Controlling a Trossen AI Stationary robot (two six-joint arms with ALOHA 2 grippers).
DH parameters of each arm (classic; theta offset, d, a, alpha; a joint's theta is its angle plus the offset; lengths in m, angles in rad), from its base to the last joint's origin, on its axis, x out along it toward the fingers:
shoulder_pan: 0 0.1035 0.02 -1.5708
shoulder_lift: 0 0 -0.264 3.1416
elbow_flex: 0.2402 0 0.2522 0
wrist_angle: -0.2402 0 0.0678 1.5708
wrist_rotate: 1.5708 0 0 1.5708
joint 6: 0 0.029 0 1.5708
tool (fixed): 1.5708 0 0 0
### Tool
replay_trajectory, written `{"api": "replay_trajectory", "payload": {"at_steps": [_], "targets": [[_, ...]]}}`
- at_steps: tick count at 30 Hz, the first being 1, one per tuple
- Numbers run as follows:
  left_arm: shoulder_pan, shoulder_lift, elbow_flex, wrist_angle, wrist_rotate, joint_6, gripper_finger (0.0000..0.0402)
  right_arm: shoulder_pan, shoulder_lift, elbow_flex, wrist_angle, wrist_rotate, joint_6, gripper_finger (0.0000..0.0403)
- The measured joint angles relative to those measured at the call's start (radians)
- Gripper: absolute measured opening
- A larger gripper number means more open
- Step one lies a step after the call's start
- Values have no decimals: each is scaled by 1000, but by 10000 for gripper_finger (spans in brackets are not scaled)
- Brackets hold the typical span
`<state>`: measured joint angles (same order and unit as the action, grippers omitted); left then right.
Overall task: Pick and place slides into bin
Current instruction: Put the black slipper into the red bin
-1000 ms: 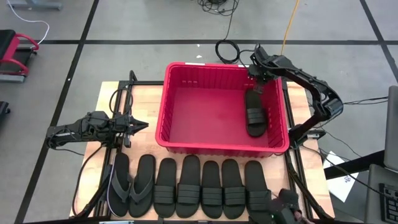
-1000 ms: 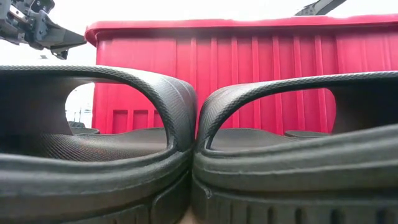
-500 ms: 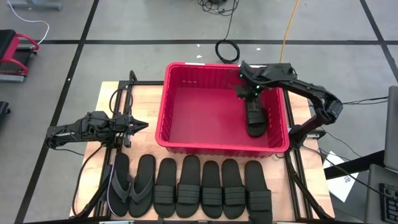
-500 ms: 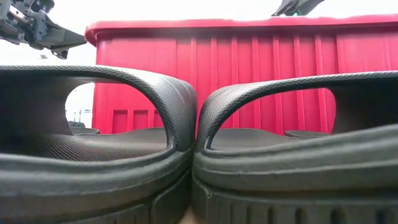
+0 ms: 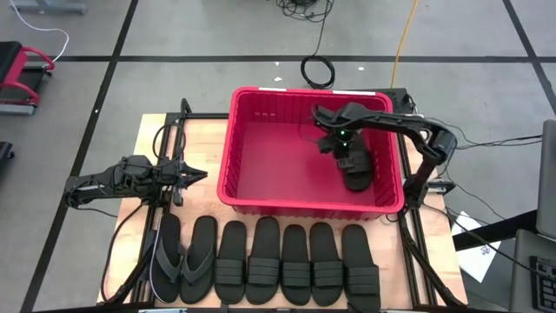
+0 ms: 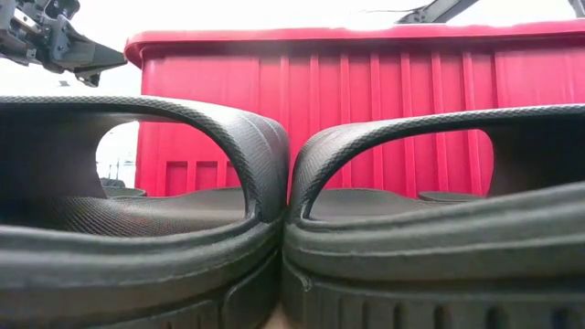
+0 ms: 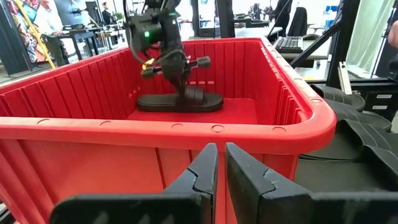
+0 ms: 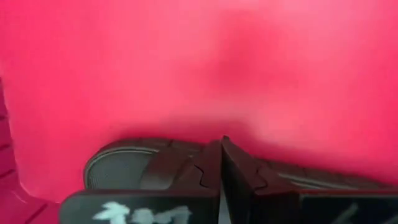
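Swung inward from the upper-right rim, the right gripper, fingers pinched together and empty, hangs over the slide lying right of centre in the bin, so dipping could nudge it.

Wooden table, red bin, seven slides in a row

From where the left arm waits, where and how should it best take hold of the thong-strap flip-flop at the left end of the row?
Probably by the outer long edge of the black rubber flip-flop, coming straight down. It lies flat, its neighbour is close on the other side, and the left gripper is just beyond it.
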<state>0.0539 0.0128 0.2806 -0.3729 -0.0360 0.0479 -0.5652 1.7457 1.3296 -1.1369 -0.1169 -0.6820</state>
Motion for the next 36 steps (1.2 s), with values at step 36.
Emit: {"api": "replay_trajectory", "payload": {"at_steps": [36], "targets": [[0,0,0,53,3,-33,37,24,-236,115,134,17,237,0]]}}
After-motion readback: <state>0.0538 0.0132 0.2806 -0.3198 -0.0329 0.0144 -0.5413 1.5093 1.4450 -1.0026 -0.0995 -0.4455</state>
